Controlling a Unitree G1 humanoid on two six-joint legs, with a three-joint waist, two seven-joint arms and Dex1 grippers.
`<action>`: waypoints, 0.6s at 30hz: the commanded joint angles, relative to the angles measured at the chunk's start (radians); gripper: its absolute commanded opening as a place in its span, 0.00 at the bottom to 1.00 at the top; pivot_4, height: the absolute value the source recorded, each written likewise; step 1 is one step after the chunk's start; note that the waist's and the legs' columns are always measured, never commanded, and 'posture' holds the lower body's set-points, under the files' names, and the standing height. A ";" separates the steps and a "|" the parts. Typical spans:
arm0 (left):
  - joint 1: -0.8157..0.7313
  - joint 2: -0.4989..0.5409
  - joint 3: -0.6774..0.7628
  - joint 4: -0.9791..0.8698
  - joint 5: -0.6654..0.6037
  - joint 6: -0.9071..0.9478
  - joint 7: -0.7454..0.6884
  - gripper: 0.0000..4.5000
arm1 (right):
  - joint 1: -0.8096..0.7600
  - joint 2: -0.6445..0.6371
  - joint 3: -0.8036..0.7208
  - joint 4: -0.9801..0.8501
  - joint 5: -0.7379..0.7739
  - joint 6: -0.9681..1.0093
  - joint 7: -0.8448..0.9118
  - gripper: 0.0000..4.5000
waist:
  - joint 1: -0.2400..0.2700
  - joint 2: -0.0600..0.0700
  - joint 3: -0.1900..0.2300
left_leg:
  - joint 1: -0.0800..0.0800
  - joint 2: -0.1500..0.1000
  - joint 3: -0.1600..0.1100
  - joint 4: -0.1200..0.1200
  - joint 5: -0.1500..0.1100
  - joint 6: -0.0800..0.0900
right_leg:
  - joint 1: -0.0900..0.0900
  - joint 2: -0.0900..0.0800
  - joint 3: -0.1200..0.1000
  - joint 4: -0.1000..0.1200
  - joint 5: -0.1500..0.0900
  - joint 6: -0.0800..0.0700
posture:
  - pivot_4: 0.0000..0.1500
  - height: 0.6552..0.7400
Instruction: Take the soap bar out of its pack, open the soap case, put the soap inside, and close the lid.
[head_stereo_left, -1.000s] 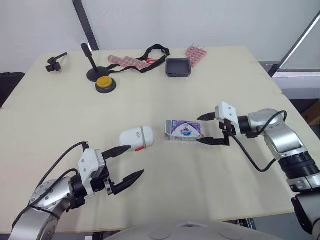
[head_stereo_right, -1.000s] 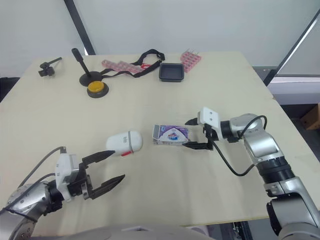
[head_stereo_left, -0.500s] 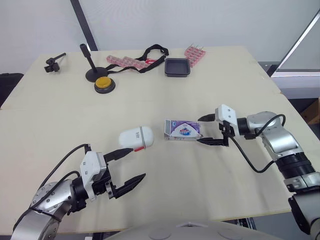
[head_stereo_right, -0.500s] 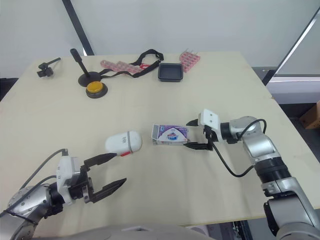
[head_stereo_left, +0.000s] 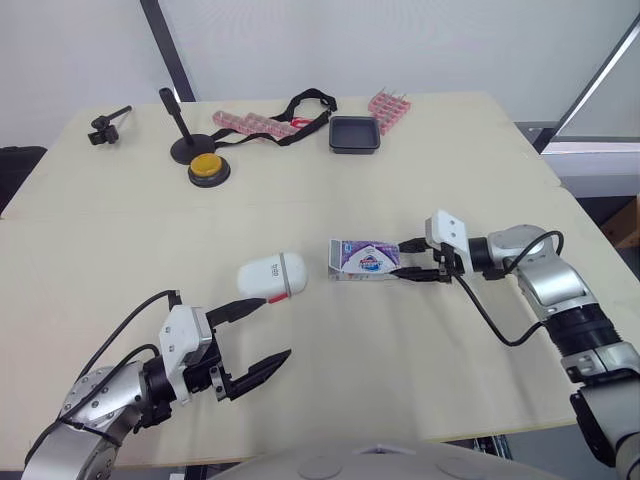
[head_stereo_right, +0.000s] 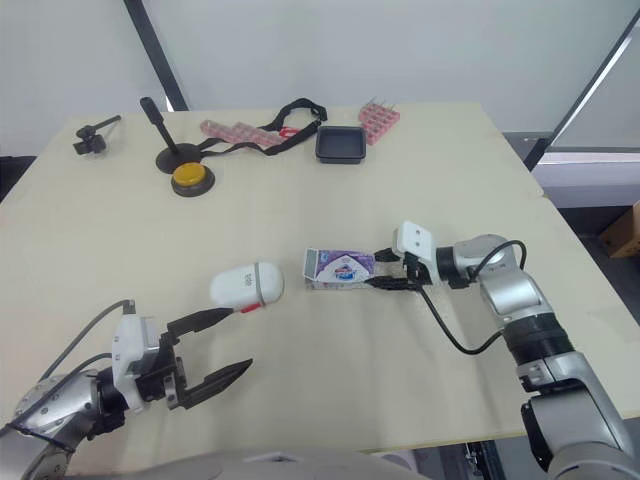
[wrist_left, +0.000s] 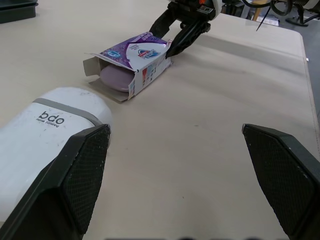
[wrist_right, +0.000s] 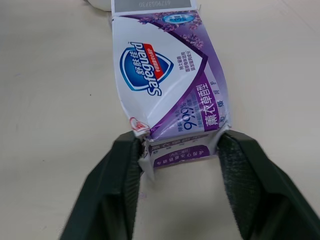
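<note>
- The right gripper (head_stereo_left: 404, 262) is pinched narrow on the sealed end of the purple-and-white cardboard soap pack (head_stereo_left: 367, 259), which lies flat on the pale wooden table (head_stereo_left: 330, 380).
- The pack's far flap stands open — the lilac soap bar (wrist_left: 116, 79) sits inside, so getting it out is the step in hand.
- Near that open end lies the white oval plastic soap case (head_stereo_left: 272, 276), lid shut.
- The left gripper (head_stereo_left: 272, 328) hovers spread wide and empty by the case — next, I judge, the pack needs lifting and tipping so the bar slides free.

A lab: bare worktable (head_stereo_left: 120, 240) with a yellow push-button (head_stereo_left: 210, 166) and desk stand (head_stereo_left: 192, 151).
</note>
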 joint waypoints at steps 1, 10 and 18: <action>0.002 -0.001 0.009 -0.027 -0.015 -0.015 0.002 1.00 | -0.016 -0.006 -0.013 -0.008 -0.004 -0.025 -0.001 0.53 | 0.000 0.000 0.000 | 0.000 0.000 0.000 0.000 0.000 0.000 | 0.000 0.000 0.000 0.000 0.000 0.000 | 1.00 0.87; 0.004 -0.002 0.010 -0.020 -0.011 -0.021 0.003 1.00 | -0.026 -0.012 -0.006 0.008 -0.007 -0.042 0.010 0.53 | 0.000 0.000 0.000 | 0.000 0.000 0.000 0.000 0.000 0.000 | 0.000 0.000 0.000 0.000 0.000 0.000 | 1.00 0.87; 0.003 -0.001 0.010 -0.010 -0.011 -0.022 -0.001 1.00 | -0.074 -0.061 -0.029 -0.047 0.017 0.024 0.042 0.53 | -0.001 0.000 0.000 | 0.000 0.000 0.000 0.000 0.000 0.000 | 0.000 0.000 0.000 0.000 0.000 0.000 | 1.00 0.87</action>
